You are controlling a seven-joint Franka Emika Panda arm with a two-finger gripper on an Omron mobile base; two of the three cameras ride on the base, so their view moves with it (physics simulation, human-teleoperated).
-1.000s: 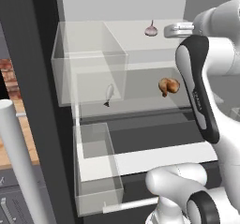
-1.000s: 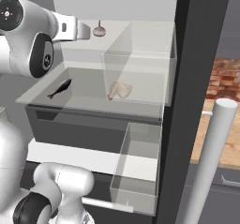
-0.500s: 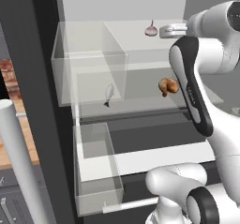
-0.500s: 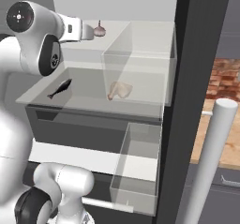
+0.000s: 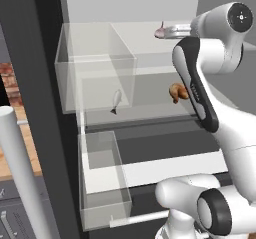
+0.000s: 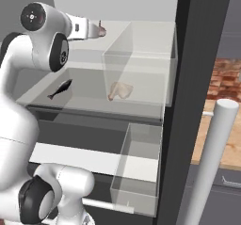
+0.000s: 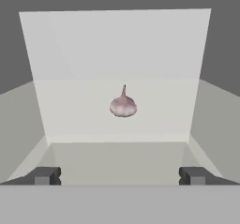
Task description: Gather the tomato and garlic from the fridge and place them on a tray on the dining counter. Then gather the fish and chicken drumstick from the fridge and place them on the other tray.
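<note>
A pale pink garlic [image 7: 123, 106] sits upright on the white top shelf of the fridge, straight ahead of my gripper [image 7: 119, 176] and a short way beyond its tips. The two fingers [image 7: 44, 175] stand wide apart, open, with nothing between them. From the base, the gripper [image 5: 168, 31] reaches level along the shelf up to the garlic [image 5: 160, 32]; the garlic [image 6: 101, 31] also peeks past the gripper [image 6: 94, 30]. One shelf lower lie a dark fish [image 5: 116, 101] and a brown chicken drumstick [image 5: 177, 92]. The tomato and the trays are out of view.
A clear plastic bin [image 5: 95, 68] stands on the left of the upper shelves. A clear drawer [image 5: 102, 183] is pulled out below. The dark fridge frame [image 6: 186, 101] and a white post [image 6: 212, 163] stand to the side, with a wooden counter behind.
The arm has stretched forward, carrying the open hand along the top shelf closer to the garlic. The food has not moved.
</note>
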